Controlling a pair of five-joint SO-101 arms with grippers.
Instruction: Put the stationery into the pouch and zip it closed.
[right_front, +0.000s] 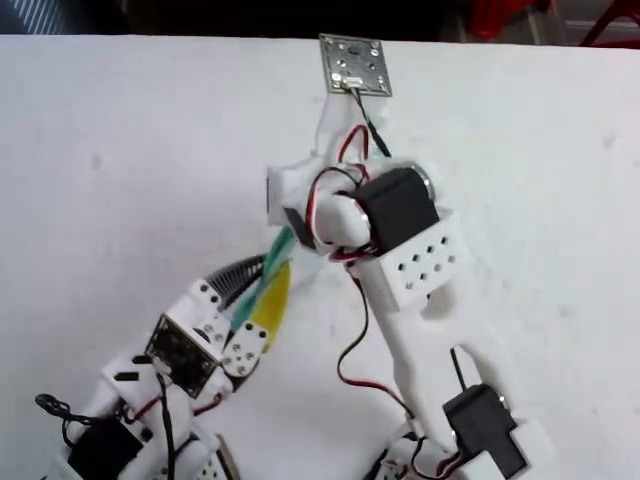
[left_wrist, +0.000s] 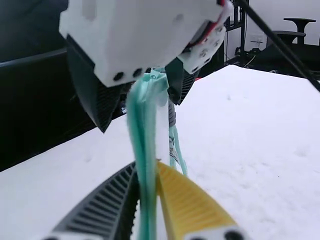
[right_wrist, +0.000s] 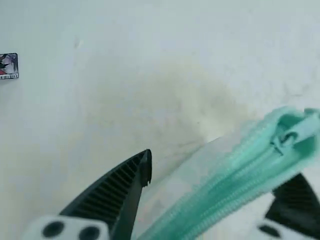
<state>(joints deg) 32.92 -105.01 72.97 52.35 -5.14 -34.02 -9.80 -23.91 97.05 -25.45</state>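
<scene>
White table (right_front: 110, 150) spreads wide under both arms, with a dark room behind its far edge. Nearest, coming in from 7 o'clock in the high view, the left hand (right_front: 268, 272) is clenched on the pouch (left_wrist: 142, 130), its ribbed black jaw and yellow jaw pressed on the teal zip edge. The pouch sits between the two arms near the table's centre; whether its body touches the table I cannot tell. Just beyond, the right arm enters from 5 o'clock and bends over it. The right hand (right_wrist: 215, 182) is released, jaws apart on either side of the zip, with the slider (right_wrist: 287, 136) just beside one jaw. The teeth look meshed along the run I can see, so I judge the closing is at or near its finish.

The left hand grips only a thin strip of edge, so a sideways tug could slip it free and drop the pouch. The hands are very near each other and could knock jaws, and the right arm's loose cable (right_front: 352, 340) hangs near the left hand.

Room is wide at 9 and 3 o'clock; at 12 a small grey metal plate (right_front: 355, 65) lies just short of the far edge
</scene>
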